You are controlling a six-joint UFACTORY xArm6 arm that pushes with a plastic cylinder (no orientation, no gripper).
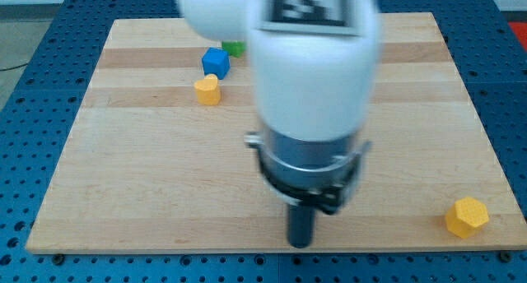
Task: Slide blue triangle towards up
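Observation:
The blue triangle does not show in the camera view; the arm's body and rod cover the spot near the board's bottom middle where it lay. My tip stands on the wooden board close to its bottom edge, at the middle. Whether the tip touches the triangle cannot be told.
A blue cube and a small yellow block sit at the upper left, close together. A sliver of the green star shows beside the arm. A yellow hexagonal block sits at the bottom right corner. The arm hides the other top blocks.

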